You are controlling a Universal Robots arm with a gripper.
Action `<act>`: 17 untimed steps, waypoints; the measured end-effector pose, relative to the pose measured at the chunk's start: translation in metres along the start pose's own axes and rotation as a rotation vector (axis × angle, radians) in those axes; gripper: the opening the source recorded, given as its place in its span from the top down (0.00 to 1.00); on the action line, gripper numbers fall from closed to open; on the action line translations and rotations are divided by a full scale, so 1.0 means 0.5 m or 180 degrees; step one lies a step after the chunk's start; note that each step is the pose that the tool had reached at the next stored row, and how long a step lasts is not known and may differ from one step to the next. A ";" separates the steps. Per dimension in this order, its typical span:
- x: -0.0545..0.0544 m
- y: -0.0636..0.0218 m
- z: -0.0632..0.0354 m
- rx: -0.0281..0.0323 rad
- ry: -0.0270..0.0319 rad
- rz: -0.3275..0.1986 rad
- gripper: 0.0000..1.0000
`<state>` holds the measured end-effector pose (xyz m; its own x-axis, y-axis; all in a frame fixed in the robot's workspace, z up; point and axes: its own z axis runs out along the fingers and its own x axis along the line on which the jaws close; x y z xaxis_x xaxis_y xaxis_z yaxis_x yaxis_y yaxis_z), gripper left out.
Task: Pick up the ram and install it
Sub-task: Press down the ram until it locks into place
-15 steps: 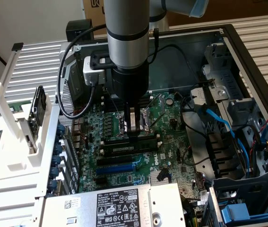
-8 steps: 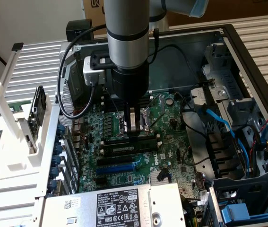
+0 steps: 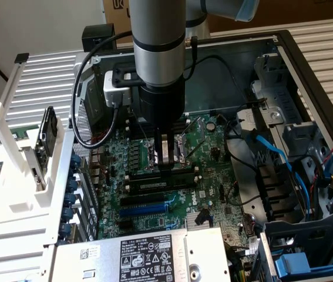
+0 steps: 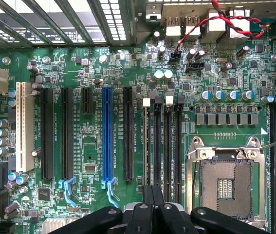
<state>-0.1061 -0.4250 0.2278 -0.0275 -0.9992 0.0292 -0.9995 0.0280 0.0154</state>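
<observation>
Dark gripper point(image 4: 153, 189) fingers, drawn together with nothing visible between them, sit closest to the wrist camera. They hang above the green motherboard point(image 4: 91, 134) of an opened computer case point(image 3: 307, 76). Directly below and just ahead of the fingertips run four long black memory slots point(image 4: 162, 146), one of which already holds a memory stick. The blue expansion slot point(image 4: 107, 136) lies parallel on one side of them and the open processor socket point(image 4: 225, 183) on the other.

The exterior view shows the grey arm point(image 3: 157, 47) coming straight down over the middle of the board, its fingertips near the slots but apparently not touching them.

The ram point(image 3: 22, 134) appears to be the thin green strip lying in the white rack point(image 3: 2, 111) outside the case. That puts it well away from the gripper, towards the exterior view's left and beyond the case's perforated side wall. Little of the strip shows, so this reading is a judgement and not a certainty.

The strip's long axis seems to run roughly in line with the memory slots, across the exterior view, not towards or away from the camera. On that reading the pickup is not yet made. The gripper is closed and empty over the place where the stick belongs, and the stick itself is off to the side, outside the case. A small square chip rests on the table-level tray surface below the rack, farther from the gripper.
</observation>
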 end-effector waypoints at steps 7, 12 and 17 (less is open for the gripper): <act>0.000 0.000 0.000 0.0000 0.0001 0.0000 0.89; 0.000 0.000 0.000 0.0000 -0.0001 0.0000 0.89; 0.000 0.001 -0.010 0.0000 -0.0001 0.0000 0.89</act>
<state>-0.1063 -0.4250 0.2330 -0.0276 -0.9992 0.0290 -0.9995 0.0280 0.0154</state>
